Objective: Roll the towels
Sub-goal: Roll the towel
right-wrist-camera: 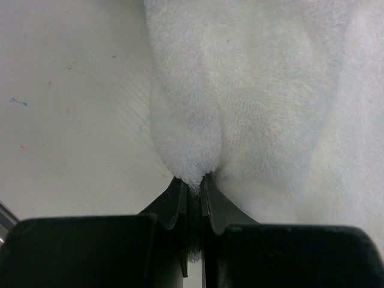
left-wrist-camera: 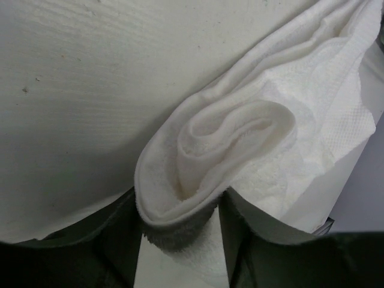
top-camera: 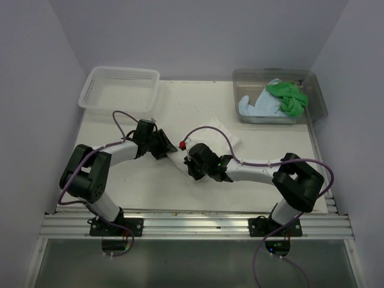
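The white towel point(top-camera: 221, 135) lies on the table's middle, partly rolled from its near-left end. My left gripper point(top-camera: 164, 146) is at that end: in the left wrist view the coiled roll point(left-wrist-camera: 222, 150) fills the gap between the two fingers point(left-wrist-camera: 264, 231), and the gripper point(left-wrist-camera: 180, 210) is closing on it. My right gripper point(top-camera: 193, 161) is shut on a pinched fold of the white towel point(right-wrist-camera: 252, 102), seen at the jaw tips point(right-wrist-camera: 193, 180). The bright green towel point(top-camera: 288, 96) and the light blue towel point(top-camera: 257, 107) lie crumpled in the clear tub point(top-camera: 318, 99).
A white lattice basket point(top-camera: 93, 90) stands at the back left. The clear tub stands at the back right. Purple cables loop over both arms. White walls close in the table on three sides.
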### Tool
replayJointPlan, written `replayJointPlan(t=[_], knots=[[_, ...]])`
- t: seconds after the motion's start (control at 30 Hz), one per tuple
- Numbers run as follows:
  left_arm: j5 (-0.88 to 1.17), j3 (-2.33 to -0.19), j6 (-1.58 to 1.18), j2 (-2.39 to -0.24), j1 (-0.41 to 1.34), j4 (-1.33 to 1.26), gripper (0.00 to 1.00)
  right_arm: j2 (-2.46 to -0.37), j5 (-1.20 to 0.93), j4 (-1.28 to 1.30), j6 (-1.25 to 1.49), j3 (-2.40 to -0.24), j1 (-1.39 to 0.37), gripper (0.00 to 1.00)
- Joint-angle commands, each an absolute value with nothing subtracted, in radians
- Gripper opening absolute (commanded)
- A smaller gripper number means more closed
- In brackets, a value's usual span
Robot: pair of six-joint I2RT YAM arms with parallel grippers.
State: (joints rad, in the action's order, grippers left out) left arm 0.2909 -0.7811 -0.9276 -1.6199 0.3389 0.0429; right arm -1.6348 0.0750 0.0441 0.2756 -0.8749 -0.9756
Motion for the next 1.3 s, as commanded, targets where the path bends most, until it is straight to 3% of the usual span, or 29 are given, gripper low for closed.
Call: replayJointPlan(t=[0.0, 0.17, 0.2, 0.23, 0.27, 0.33, 0.37, 0.67, 1.0, 1.27], knots=[[0.264, -0.834, -0.951, -1.655, 0.339, -0.003, 0.46, -1.608, 0.054, 0.054, 0.291, -0.874, -0.973, 0.00], [0.258, -0.885, -0.945, -1.664, 0.348, 0.106, 0.26, -1.601, 0.052, 0.107, 0.272, -0.899, -0.973, 0.01], [0.258, -0.888, -0.945, -1.663, 0.348, 0.113, 0.24, -1.601, 0.048, 0.121, 0.270, -0.910, -0.973, 0.09], [0.265, -0.891, -0.945, -1.661, 0.348, 0.121, 0.19, -1.600, 0.043, 0.136, 0.268, -0.931, -0.976, 0.32], [0.268, -0.891, -0.945, -1.660, 0.348, 0.126, 0.17, -1.597, 0.046, 0.161, 0.262, -0.939, -0.977, 0.45], [0.275, -0.896, -0.943, -1.663, 0.348, 0.146, 0.16, -1.583, 0.080, 0.179, 0.256, -0.963, -0.986, 0.65], [0.276, -0.894, -0.943, -1.666, 0.348, 0.155, 0.16, -1.580, 0.093, 0.192, 0.252, -0.972, -0.989, 0.69], [0.285, -0.882, -0.950, -1.675, 0.348, 0.190, 0.13, -1.715, 0.233, 0.301, 0.186, -1.183, -1.017, 0.70], [0.264, -0.911, -0.948, -1.680, 0.347, 0.233, 0.13, -1.834, 0.295, 0.267, 0.118, -1.230, -1.065, 0.70], [0.262, -0.920, -0.953, -1.680, 0.345, 0.256, 0.13, -1.910, 0.327, 0.203, 0.133, -1.195, -1.071, 0.63]])
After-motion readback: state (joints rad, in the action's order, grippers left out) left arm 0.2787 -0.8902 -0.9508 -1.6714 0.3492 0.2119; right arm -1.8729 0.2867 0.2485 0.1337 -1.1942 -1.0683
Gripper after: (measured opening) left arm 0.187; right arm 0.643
